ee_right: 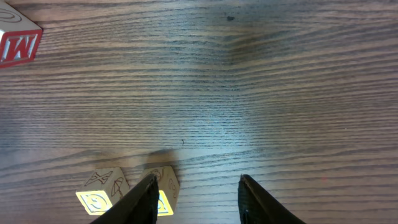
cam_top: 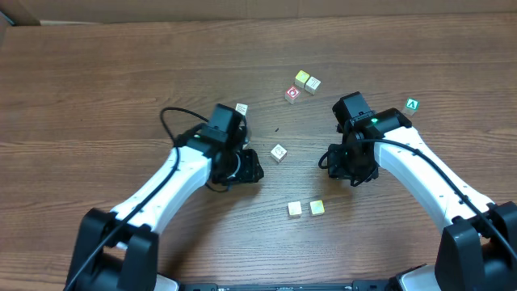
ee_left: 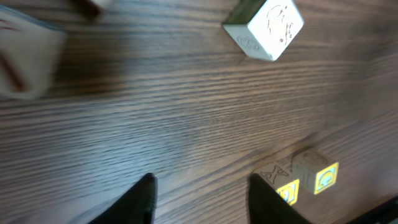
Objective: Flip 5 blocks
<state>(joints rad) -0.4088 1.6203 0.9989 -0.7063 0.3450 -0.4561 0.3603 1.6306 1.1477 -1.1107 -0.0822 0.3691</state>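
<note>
Where blocks [cam_top: 279, 153] scatter, wood-grain table [cam_top: 97, 81] (beyond: perhaps cardboard [cam_top: 242, 6]).

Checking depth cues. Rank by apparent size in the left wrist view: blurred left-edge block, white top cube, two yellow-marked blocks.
1. Blurred left-edge block, cut off by frame; nearness likely inflates it.
2. White top cube.
3. Two yellow-marked blocks: alike, unranked.

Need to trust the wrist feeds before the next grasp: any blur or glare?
Left wrist: the pale block at top left is smeared, the white block fairly crisp. Right wrist: sharp grain, bluish sheen on the table near the top. Overhead: even light, no harsh glare.
</note>
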